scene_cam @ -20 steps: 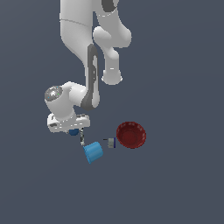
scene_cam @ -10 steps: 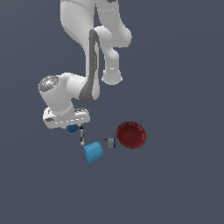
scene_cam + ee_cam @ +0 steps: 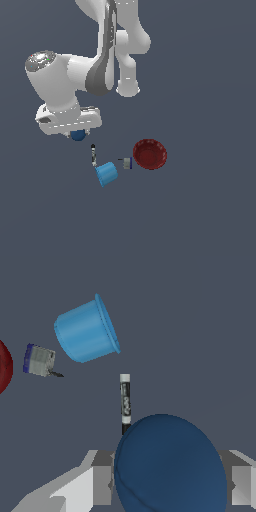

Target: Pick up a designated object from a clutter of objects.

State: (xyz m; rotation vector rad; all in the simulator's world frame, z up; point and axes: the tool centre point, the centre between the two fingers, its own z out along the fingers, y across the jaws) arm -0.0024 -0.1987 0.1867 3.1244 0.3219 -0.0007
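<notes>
Wrist view: dark blue ball point(image 3: 170, 463) clamped between the gripper point(image 3: 170, 483) fingers point(image 3: 102, 483) | black-white marker point(image 3: 125, 402) just beyond, label unreadable | light blue cup point(image 3: 86, 330) on its side | grey-blue cylinder point(image 3: 39, 360) | red ribbed bowl point(image 3: 149, 154) on surface point(image 3: 210, 200)

White arm point(image 3: 70, 85), grey joint panels.

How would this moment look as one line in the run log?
phase: lift | fingers: shut on dark blue ball | left on floor: light blue cup, marker, red bowl, small cylinder
</notes>
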